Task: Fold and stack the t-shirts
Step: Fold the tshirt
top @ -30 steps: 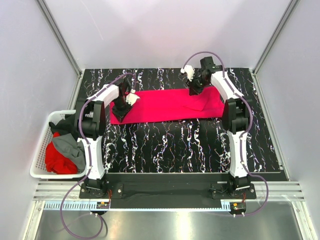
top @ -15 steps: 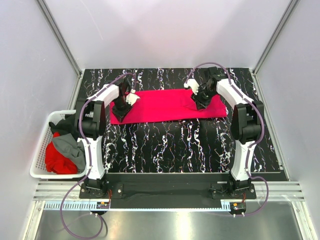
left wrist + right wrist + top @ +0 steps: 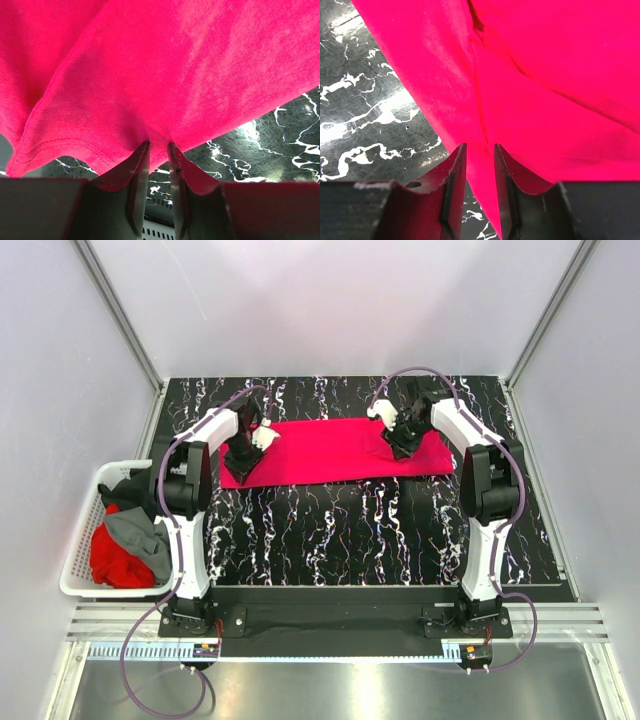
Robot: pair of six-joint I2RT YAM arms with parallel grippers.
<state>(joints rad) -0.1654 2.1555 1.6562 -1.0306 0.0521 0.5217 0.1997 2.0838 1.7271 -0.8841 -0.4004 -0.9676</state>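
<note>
A crimson-pink t-shirt [image 3: 330, 450] lies as a long flat band across the far part of the black marbled mat. My left gripper [image 3: 243, 462] stands at its left end. In the left wrist view the gripper [image 3: 159, 145] is shut on a pinch of the t-shirt's [image 3: 175, 75] edge, which hangs lifted off the mat. My right gripper [image 3: 403, 448] is over the band's right part. In the right wrist view that gripper [image 3: 480, 146] is open, and the t-shirt [image 3: 545, 75] lies flat under the jaws with a crease running between them.
A white lattice basket [image 3: 78, 545] stands off the mat's left edge, holding a red t-shirt [image 3: 112, 560], a grey one [image 3: 142, 536] and a black one [image 3: 125, 490]. The near half of the mat [image 3: 350, 530] is bare. Frame posts and grey walls close in the sides.
My right gripper moved right and down, laid a raised fold of the crimson-pink t-shirt flat, and opened. The left gripper kept its hold and stayed in place.
</note>
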